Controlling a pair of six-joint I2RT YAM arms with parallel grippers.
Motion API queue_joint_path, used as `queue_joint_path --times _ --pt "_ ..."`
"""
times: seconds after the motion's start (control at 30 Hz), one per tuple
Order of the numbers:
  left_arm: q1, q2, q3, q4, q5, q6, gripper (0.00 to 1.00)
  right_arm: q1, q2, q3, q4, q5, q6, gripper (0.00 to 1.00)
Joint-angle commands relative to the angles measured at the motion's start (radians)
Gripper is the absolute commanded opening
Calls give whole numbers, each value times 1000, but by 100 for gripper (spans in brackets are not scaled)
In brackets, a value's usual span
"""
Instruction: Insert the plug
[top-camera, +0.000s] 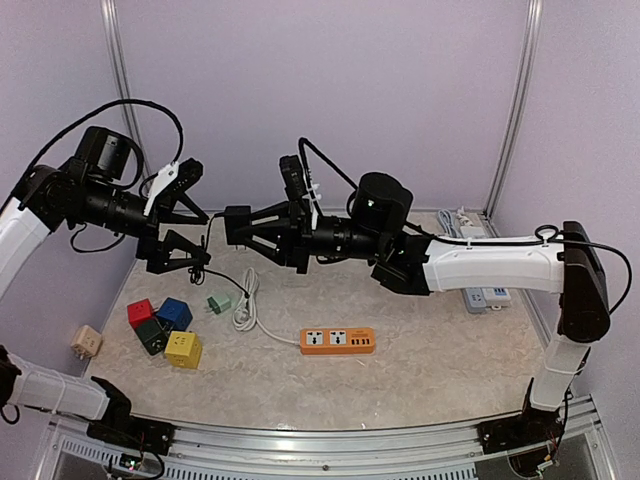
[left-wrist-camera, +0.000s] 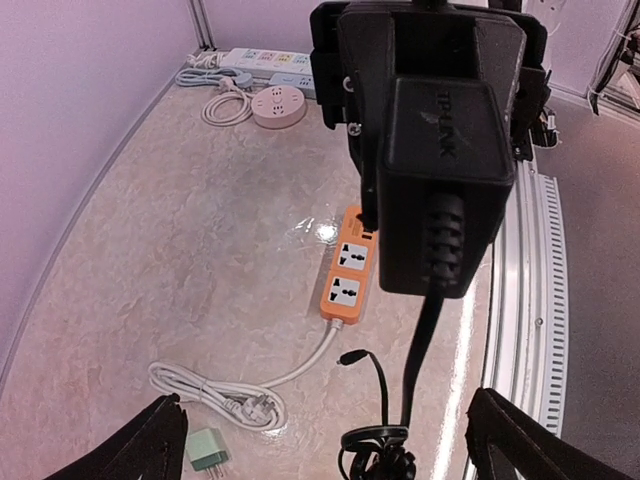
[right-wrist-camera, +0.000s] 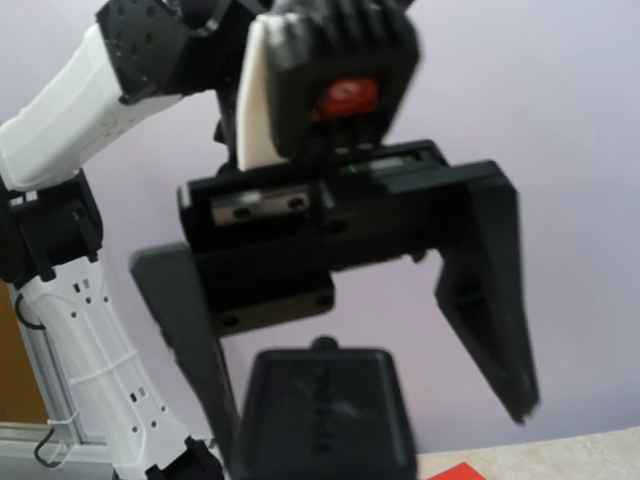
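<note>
**Plug and surroundings.** The black adapter (left-wrist-camera: 440, 150) hangs in mid-air above the counter (top-camera: 430, 375), at 10 o'clock from the orange power strip (top-camera: 338, 341), which lies flat with its sockets facing up. The black cable (left-wrist-camera: 420, 345) trails down from the adapter. At the strip's 9 o'clock you see its coiled white cord (top-camera: 245, 305), a green plug (top-camera: 218, 303) and coloured cubes (top-camera: 165, 330). Spare strips (top-camera: 485, 296) lie at 2 o'clock.

**Claws.** The right claw (top-camera: 240, 232) pinches the adapter narrowly. The left claw (top-camera: 203, 238) faces it, spread wide and holding nothing.
</note>
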Motion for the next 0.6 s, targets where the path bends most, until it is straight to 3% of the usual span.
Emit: queue_joint_path --times 0.0,0.1,0.2,0.47,0.57 --pt "-39 26 -41 53 0 -25 95 11 -44 22 13 -1 -5 0" --pt "-54 24 -82 70 -18 -12 93 12 -49 22 19 -9 -1 0" --pt "-54 20 -98 67 -43 7 81 12 -57 17 10 -8 -6 0" --pt "-44 -5 -68 45 -11 5 4 11 -70 -5 -20 8 -22 0" --pt "-42 -9 -48 26 -26 1 0 10 -75 -7 -56 16 -38 0"
